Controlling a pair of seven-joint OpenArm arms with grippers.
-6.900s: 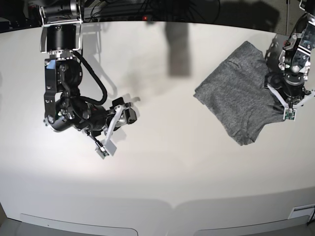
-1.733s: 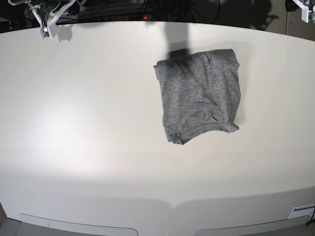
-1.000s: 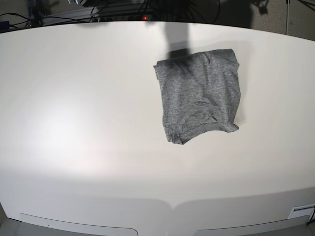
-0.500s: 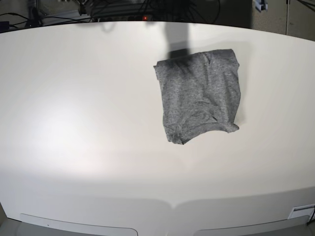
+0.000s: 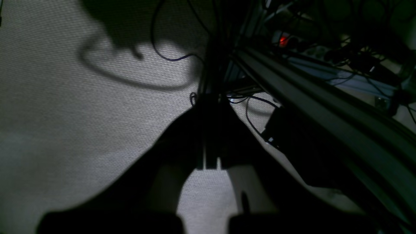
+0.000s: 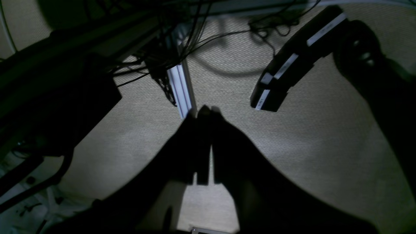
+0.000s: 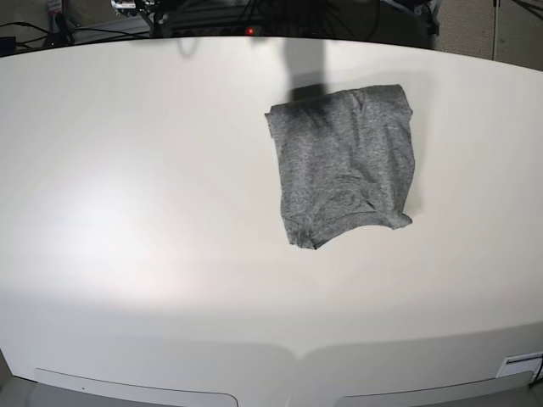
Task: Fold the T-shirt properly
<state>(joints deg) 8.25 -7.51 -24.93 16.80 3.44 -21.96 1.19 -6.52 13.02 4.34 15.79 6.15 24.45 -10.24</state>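
Risk is lying with you now: T-shirt point(image 7: 346, 163) is sitting folded on the tabletop point(image 7: 127, 212), right of centre; left claw point(image 5: 208, 164) and right claw point(image 6: 203, 177) are hanging closed, empty; any return sweep could be rumpling it.

The base view looks steeply down on my table point(image 7: 127, 212); my two wrist views face the carpeted floor point(image 5: 65, 97) behind it, sharing cables point(image 6: 182, 39).

From my seat the base view is bright and sharp, its table point(image 7: 127, 212) glaring white left of centre and bowed at the edges, while both wrist views are dim, grainy, with fingers point(image 5: 182, 143) in black silhouette.
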